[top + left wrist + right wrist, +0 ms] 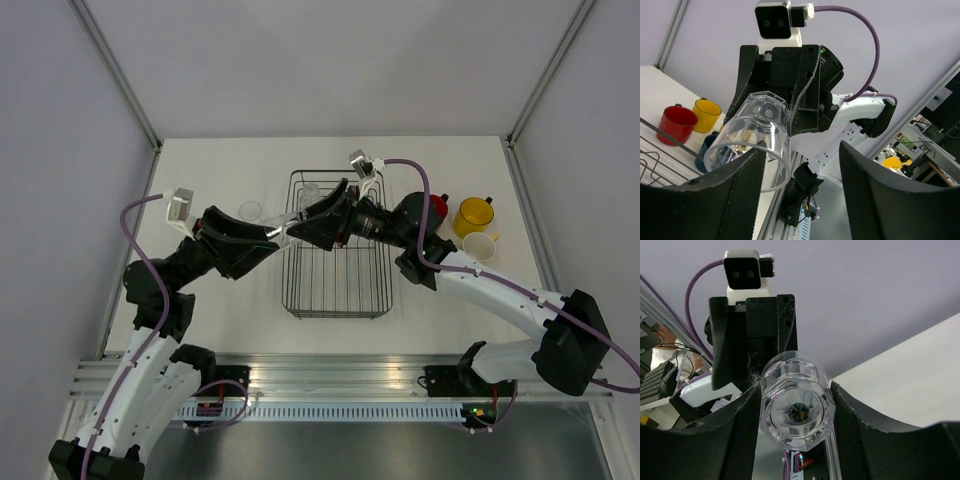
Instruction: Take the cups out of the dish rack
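Mid-air handover above dish rack [335, 290]: right gripper [795, 396] clamps clear tumbler [752, 135], left gripper [800, 152] part-open around its rim (no grip yet); next left should close, then right release

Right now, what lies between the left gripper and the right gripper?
A clear glass tumbler, held by the right gripper, its open mouth toward the left gripper; both wrist views show it.

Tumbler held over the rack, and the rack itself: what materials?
The tumbler: clear and glossy, thick faceted base, background shows through it; glass or hard clear plastic, cannot tell which. The dish rack: thin dark grey wires in an open grid, matte; likely coated metal.
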Controlling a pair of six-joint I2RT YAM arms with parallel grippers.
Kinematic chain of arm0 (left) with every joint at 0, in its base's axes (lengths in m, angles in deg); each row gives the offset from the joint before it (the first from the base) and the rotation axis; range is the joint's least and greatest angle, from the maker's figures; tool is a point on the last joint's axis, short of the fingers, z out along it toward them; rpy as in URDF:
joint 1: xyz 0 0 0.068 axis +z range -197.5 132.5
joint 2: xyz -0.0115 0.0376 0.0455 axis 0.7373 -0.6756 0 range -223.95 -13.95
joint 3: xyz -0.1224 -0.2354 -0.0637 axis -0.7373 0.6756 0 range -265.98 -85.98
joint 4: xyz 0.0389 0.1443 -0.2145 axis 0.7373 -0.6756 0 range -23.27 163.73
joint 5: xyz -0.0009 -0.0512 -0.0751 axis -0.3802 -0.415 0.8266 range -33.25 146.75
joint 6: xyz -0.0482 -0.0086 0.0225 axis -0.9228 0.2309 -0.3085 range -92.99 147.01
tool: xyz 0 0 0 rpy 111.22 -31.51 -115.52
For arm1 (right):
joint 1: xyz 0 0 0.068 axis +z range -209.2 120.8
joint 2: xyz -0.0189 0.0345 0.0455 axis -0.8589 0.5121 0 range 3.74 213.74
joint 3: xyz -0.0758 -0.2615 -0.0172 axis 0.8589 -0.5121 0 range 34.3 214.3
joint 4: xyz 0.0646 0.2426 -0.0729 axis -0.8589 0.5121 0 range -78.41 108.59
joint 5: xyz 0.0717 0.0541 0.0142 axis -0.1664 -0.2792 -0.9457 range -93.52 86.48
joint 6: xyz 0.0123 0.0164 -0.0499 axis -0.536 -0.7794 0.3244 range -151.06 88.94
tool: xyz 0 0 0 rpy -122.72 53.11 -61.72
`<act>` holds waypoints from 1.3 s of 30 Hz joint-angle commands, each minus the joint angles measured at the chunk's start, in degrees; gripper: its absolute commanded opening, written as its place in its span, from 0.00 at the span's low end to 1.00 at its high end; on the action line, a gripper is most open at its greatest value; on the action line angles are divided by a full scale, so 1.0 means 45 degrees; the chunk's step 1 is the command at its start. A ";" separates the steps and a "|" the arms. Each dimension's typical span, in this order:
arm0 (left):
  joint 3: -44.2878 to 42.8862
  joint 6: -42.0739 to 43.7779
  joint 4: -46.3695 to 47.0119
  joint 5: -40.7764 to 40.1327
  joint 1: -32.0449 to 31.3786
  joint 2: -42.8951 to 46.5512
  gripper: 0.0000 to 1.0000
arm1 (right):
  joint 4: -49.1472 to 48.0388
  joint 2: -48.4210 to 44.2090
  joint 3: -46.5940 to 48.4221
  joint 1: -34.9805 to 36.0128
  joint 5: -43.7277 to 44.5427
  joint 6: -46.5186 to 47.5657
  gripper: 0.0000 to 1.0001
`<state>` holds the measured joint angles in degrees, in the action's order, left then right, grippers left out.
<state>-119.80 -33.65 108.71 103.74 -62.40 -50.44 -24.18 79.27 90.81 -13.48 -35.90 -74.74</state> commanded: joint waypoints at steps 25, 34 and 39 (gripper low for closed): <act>-0.1057 0.2911 -0.3453 -0.1337 -0.0127 0.0608 0.02 | 0.0035 -0.1470 -0.1269 0.0955 0.3521 0.2283 0.98; -0.2873 0.5901 -0.9351 -0.6353 -0.0108 0.0708 0.02 | 0.5639 -0.3247 -0.0722 0.0857 0.9009 0.4450 0.98; -0.4063 0.6818 -1.1892 -0.9382 -0.0108 -0.0268 0.02 | 0.6950 -0.4067 -0.0586 0.0837 0.9305 0.5272 0.98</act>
<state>-134.12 -9.48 64.88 73.49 -62.86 -49.24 0.87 63.44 85.39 -9.77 1.28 -55.72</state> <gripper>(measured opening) 0.045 0.976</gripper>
